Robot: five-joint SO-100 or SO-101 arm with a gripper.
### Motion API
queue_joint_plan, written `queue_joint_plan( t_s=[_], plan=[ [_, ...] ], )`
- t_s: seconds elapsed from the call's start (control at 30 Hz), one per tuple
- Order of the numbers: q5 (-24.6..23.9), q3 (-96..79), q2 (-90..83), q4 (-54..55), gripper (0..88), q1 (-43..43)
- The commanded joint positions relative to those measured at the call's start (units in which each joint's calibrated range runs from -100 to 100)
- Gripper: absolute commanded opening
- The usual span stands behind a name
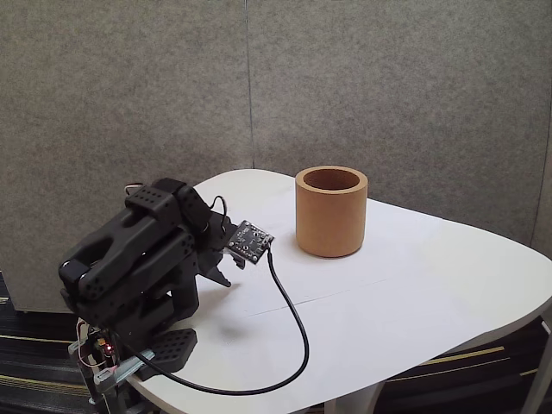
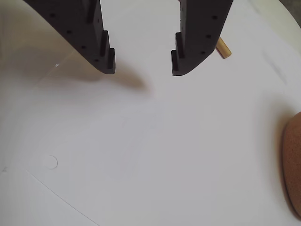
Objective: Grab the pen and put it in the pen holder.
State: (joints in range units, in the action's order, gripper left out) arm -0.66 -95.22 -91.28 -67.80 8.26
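Claw (image 2: pixel 143 66) gapes open above the table (image 2: pixel 150 141), pen (image 2: pixel 223 48) tip peeking behind one finger.

- The table (image 1: pixel 431 285) is white, with a rounded edge.
- The pen holder (image 1: pixel 331 211) stands upright on the table, towards its far side in the fixed view.
- A black cable (image 1: pixel 289 332) lies in a curve on the table near its front edge.
- In the wrist view, one end of the pen (image 2: pixel 223 48) lies on the white top.
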Motion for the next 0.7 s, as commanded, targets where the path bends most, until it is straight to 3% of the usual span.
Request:
queue_joint_plan(
  t_s=[0.0,0.67],
  plan=[
    [0.21,0.18,-0.02,-0.25,16.4,-0.06],
    [0.21,0.18,-0.02,-0.25,16.4,0.23]
  ],
)
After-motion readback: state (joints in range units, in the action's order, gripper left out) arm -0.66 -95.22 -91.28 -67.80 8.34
